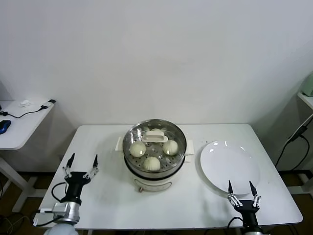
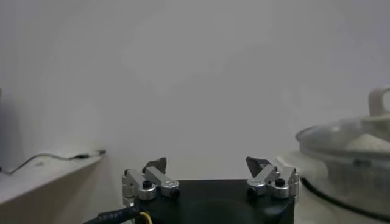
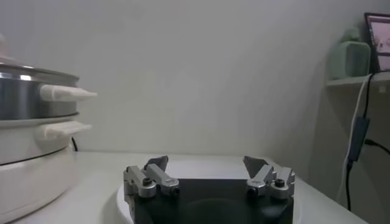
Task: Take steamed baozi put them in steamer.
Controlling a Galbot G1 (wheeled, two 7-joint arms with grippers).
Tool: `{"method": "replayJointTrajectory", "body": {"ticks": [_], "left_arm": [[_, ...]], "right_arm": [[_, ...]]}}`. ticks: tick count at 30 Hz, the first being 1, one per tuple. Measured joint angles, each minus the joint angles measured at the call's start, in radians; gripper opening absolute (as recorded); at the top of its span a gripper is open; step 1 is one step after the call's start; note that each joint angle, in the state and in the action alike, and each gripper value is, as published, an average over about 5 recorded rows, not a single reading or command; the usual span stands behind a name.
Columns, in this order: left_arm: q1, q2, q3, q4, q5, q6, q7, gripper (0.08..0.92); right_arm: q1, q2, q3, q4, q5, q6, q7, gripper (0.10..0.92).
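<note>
While the right arm waits at the near edge of the white counter [image 1: 102,196] and the left arm moves, the head view shows the steamer [image 1: 154,169] in the middle, its glass lid [image 1: 154,137] with the white handle seated on top. Under the glass lie the steamed baozi [image 1: 152,163]: three are plain to see and a fourth is partly hidden behind the handle. Beside the steamer on the robot's right sits a white plate [image 1: 230,164] with nothing on it. The left end effector [image 1: 81,167] moves well apart from the steamer on its left, fingers spread wide and holding nothing; the right end effector [image 1: 242,190] stands at the plate's near rim, equally wide and empty.

From the left wrist view, the left end effector [image 2: 210,171] shows two parted fingertips with bare wall between them, and the lidded steamer [image 2: 350,159] off to one side with a pale bun dimly visible under the glass.

From the right wrist view, the right end effector [image 3: 208,171] is likewise fully open above the plate [image 3: 122,198], the steamer [image 3: 33,140] with its side handles near.

Judging by this, the buns already sit in the steamer and no grasp is in hand. Any further move would first call for lifting the lid by its handle.
</note>
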Motion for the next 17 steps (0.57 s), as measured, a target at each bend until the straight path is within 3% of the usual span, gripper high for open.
{"method": "replayJointTrajectory", "body": {"ticks": [17], "left_arm": [[0.049,0.001,-0.004,0.067,-0.038,-0.079,0.022,0.823]], "right_arm": [[-0.008,-0.005,-0.002,0.000,0.005,-0.004,-0.001,0.823]]}}
